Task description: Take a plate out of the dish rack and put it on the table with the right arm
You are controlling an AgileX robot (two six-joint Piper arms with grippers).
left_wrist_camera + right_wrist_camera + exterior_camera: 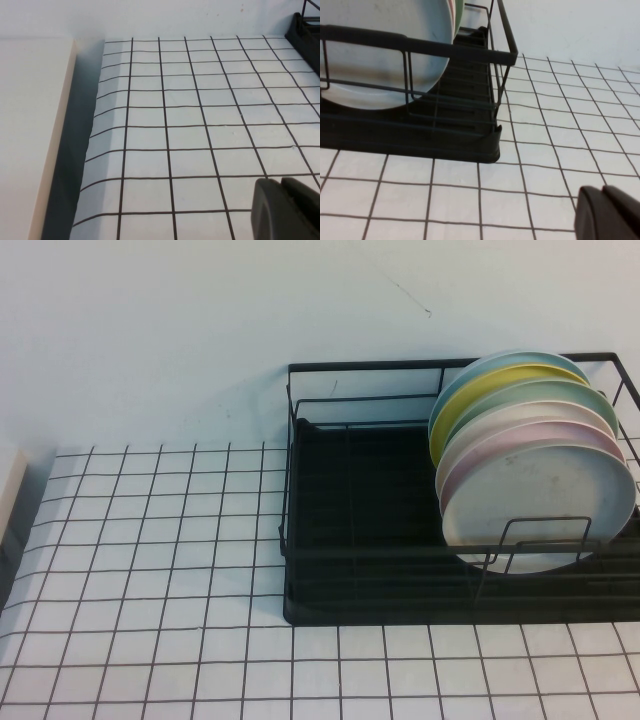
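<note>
The black wire dish rack (380,540) stands at the right of the gridded table (150,570). Several plates lean in its right end. The frontmost is the pale grey-white plate (545,505), with a pink plate (560,435) right behind it, then green, yellow and blue ones. Neither arm shows in the high view. My right gripper (603,192) is shut and empty, low over the table in front of the rack's corner (490,150); the grey-white plate (375,55) stands behind the front wires. My left gripper (281,181) is shut and empty over the table's left part.
A pale board or box (30,130) lies past the table's left edge, also at the far left of the high view (8,490). A pale wall stands behind the rack. The rack's left half holds no plates. Its corner shows in the left wrist view (307,32).
</note>
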